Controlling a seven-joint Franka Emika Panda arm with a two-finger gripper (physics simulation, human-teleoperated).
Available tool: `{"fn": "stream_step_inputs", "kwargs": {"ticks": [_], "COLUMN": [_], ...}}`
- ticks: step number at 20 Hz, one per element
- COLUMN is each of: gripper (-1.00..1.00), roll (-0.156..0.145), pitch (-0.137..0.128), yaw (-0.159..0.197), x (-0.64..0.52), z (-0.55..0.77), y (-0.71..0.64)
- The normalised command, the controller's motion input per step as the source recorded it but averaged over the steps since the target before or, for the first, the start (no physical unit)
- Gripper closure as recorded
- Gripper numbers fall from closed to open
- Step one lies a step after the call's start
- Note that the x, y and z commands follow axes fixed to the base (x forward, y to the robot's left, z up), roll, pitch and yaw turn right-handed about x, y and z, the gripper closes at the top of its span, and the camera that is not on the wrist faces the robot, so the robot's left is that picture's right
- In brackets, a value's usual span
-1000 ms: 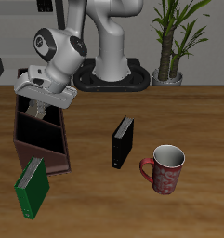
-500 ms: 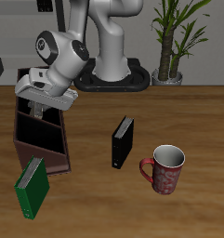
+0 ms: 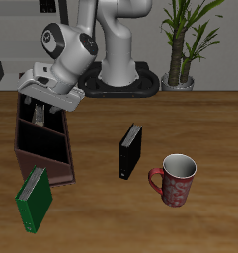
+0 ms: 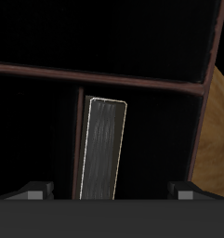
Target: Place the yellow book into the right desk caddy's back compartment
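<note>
We see the gripper point(image 3: 38, 111) hanging over the far end of the right desk caddy point(image 3: 43, 158), which lies lengthwise on the table point(image 3: 209, 128) with its long axis running roughly from twelve to six o'clock in the exterior view. The arm leans over from the robot base point(image 3: 119, 81), which stands at about one o'clock from the caddy.

In the wrist view the fingers point(image 4: 34, 191) are spread wide, one tip on either side of the yellow book point(image 4: 106, 149) and clear of it, so we read them as holding nothing. The book stands on edge inside the back compartment point(image 4: 39, 139). Its narrow top edge faces the camera and looks greyish in the dim interior, with a pale outline around it. It stands close beside a reddish-brown divider point(image 4: 82, 139), though we cannot tell whether the two touch. A second divider crosses beyond the book's far end, and past it another dark section opens. In the exterior view the book's top shows below the gripper.

A green book point(image 3: 34, 200) stands upright at the caddy's six o'clock end, near the table's front edge. A black book point(image 3: 130, 150) stands upright at about three o'clock from the caddy, well apart from it. A red patterned mug point(image 3: 176, 180) sits at about four o'clock from the black book. A potted plant point(image 3: 180, 44) stands at the back of the scene, at roughly twelve o'clock from the mug.
</note>
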Motion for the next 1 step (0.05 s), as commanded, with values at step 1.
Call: {"fn": "stream_step_inputs", "kwargs": {"ticks": [1], "gripper": [-1.0], "roll": [0.0], "pitch": [0.0], "yaw": [0.0], "x": [0.05], "z": [0.01], "y": [-0.01]}}
